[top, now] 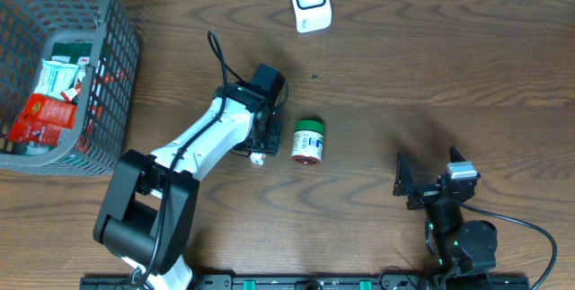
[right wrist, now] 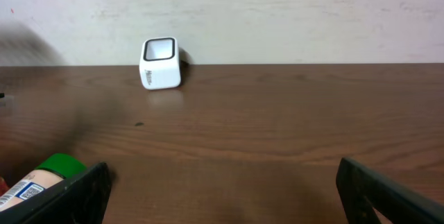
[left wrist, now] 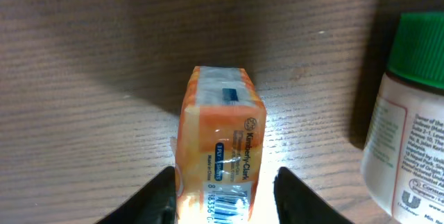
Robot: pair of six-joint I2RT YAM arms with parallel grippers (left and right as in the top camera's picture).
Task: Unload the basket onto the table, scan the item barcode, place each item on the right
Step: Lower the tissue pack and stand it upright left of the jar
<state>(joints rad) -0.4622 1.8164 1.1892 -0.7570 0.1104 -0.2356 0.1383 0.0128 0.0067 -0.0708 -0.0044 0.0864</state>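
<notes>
Packet (left wrist: 220, 148) is orange, glossy, with barcode (left wrist: 229, 209) on its near end.

Basket (top: 126, 74) stands at the table's (top: 431, 74) left rear; scanner (top: 310, 1) at rear centre; bottle (top: 308, 141) lies mid-table, packet (left wrist: 220, 134) just left of it.

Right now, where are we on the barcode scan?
Done: left gripper hangs over the orange pack, jaws straddling it. In hand: the grab; the pack sits on the table, grip not clearly closed. Left: lift it and show its barcode to the white scanner at the far edge. Right gripper open and empty.
</notes>
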